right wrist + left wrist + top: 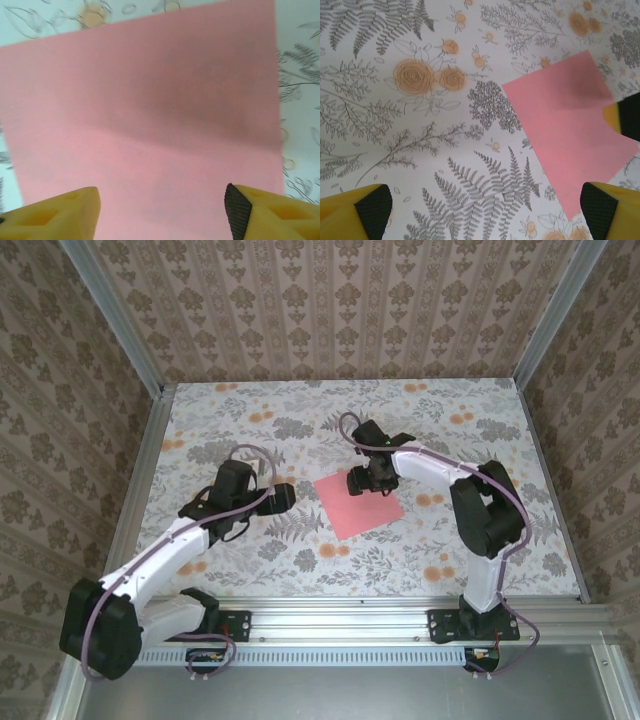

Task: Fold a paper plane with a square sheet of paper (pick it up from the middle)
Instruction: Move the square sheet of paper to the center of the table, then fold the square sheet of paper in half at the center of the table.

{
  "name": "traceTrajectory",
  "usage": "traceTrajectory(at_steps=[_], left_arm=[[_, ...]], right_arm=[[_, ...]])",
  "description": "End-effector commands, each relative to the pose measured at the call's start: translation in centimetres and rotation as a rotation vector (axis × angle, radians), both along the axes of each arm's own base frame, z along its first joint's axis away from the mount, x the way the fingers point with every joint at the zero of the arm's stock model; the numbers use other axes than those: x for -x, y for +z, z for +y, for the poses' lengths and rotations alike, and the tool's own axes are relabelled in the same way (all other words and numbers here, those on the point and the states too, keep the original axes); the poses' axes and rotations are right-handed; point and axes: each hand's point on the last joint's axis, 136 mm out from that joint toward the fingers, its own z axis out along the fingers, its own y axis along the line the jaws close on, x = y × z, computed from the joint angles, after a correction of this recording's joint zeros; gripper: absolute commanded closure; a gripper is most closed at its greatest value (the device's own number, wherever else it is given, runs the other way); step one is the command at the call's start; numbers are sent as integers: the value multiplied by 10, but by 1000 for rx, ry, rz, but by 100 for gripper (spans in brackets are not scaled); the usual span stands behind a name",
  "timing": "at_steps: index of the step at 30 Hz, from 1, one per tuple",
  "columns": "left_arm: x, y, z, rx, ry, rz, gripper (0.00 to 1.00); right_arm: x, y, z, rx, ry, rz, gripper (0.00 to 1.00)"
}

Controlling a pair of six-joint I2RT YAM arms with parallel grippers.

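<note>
The square sheet of paper (360, 506) lies flat on the flowered tablecloth in the middle of the table, plain salmon pink with no crease showing. My right gripper (368, 481) hovers low over the sheet's far part. In the right wrist view its jaws (162, 212) stand apart, with only the sheet (150, 100) beneath them. My left gripper (285, 497) sits just left of the sheet, open and empty (487, 215). In the left wrist view the sheet (565, 130) is off to the right, and a right-gripper finger (621, 118) shows at its edge.
The tablecloth (250, 420) has grey ferns and orange flowers. Aluminium rails and patterned walls (330, 310) close in the table at the back and both sides. Both arm bases sit on the front rail (340, 625).
</note>
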Motion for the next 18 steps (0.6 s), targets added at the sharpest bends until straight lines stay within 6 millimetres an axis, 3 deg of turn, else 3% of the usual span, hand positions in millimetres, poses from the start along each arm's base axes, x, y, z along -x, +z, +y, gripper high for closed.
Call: traceTrajectory(at_steps=[1, 7, 13, 18], left_arm=[[-17, 20, -8, 20, 6, -79, 0], [-28, 9, -18, 38, 9, -48, 0], [-35, 9, -20, 46, 27, -49, 0], [-38, 13, -20, 24, 14, -53, 0]], right_arm=[[4, 20, -10, 81, 80, -8, 24], [13, 0, 3, 60, 183, 115, 21], [26, -30, 3, 36, 95, 187, 21], [50, -46, 3, -42, 0, 245, 22]])
